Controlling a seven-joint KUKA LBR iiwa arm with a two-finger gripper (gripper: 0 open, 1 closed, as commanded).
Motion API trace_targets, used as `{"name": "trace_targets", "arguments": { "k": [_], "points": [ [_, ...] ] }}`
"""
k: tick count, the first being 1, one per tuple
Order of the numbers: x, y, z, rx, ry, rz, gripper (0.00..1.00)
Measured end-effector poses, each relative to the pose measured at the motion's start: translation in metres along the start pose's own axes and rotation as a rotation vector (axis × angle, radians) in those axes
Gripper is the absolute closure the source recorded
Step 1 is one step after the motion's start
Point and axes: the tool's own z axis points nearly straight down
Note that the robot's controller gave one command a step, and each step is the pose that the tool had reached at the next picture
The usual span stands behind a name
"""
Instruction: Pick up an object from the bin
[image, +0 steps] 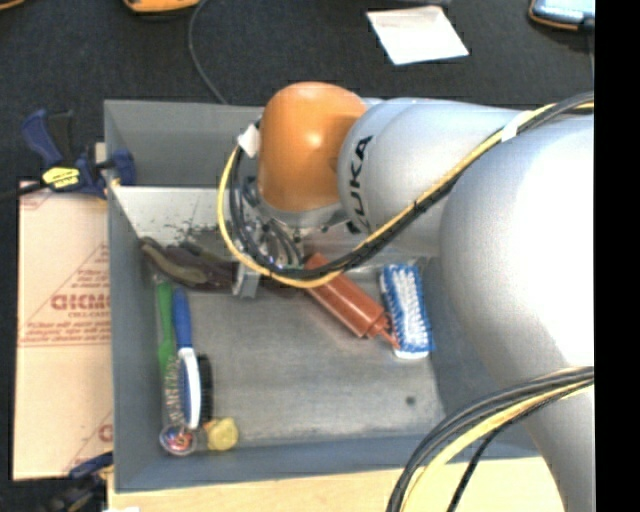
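Note:
My gripper hangs below the orange wrist cover at the bin's back middle. It is low, right beside the right end of a dark brown plier-like tool that lies along the back left wall. Just right of the gripper an orange-red oblong object lies slantwise, partly under the arm. Whether the gripper touches either one is hidden by the wrist and cables.
A blue-and-white brush lies right of the orange-red object. Along the left wall lie a green stick, a blue-handled brush, a small round clear thing and a yellow lump. The arm covers the bin's right side.

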Motion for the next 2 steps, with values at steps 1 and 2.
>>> {"name": "trace_targets", "arguments": {
  "k": [1,2],
  "points": [
    [0.009,0.010,0.037,-0.004,-0.003,0.061,1.00],
    [0.015,-0.013,-0.036,-0.001,-0.003,0.024,1.00]
  ]
}}
